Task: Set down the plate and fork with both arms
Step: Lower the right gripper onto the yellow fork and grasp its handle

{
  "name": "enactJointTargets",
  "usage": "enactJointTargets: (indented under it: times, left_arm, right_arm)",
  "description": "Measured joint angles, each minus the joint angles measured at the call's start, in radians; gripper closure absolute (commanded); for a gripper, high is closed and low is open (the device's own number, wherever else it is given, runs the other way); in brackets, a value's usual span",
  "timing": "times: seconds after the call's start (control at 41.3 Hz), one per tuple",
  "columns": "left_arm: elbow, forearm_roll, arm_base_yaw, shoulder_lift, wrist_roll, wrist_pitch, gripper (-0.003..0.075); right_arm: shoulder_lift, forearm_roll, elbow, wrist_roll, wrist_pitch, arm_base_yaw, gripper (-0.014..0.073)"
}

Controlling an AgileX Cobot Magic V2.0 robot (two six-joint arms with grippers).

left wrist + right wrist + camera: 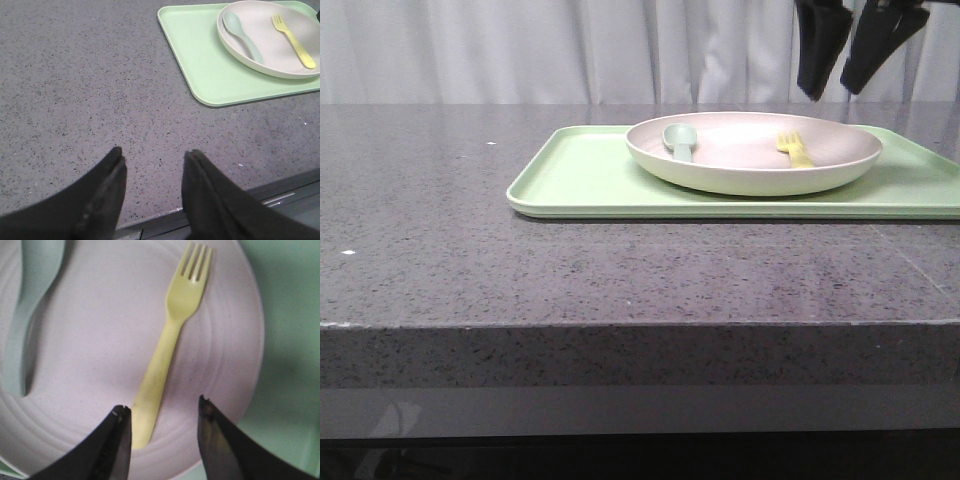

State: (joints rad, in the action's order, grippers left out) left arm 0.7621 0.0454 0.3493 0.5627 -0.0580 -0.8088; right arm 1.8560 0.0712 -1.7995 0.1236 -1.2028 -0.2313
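Note:
The off-white plate (750,165) sits on the light-green tray (590,180) on the grey table. The pale-yellow fork (796,149) lies in the plate's right half, with a grey-green spoon (681,140) in its left half. My right gripper (838,88) hangs open above the plate's far right. In the right wrist view it (162,410) is open above the fork's (170,345) handle end, apart from it. My left gripper (154,155) is open and empty over bare table near the front edge, far from the plate (272,37) and fork (292,40).
The tray (210,65) extends past the right edge of the front view. The grey speckled table (470,250) stretches left of the tray, with its front edge (620,325) near me. A pale curtain hangs behind.

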Motion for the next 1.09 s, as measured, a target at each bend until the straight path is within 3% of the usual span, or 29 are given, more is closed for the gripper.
enactJointTargets:
  times: [0.363, 1.09]
  left_arm:
    - [0.0, 0.0, 0.0, 0.0, 0.0, 0.002, 0.0436]
    - [0.0, 0.0, 0.0, 0.0, 0.0, 0.002, 0.0436]
  right_arm:
    - [0.136, 0.015, -0.104, 0.08, -0.03, 0.0, 0.0253]
    - [0.204, 0.021, -0.109, 0.115, 0.048, 0.0, 0.0253]
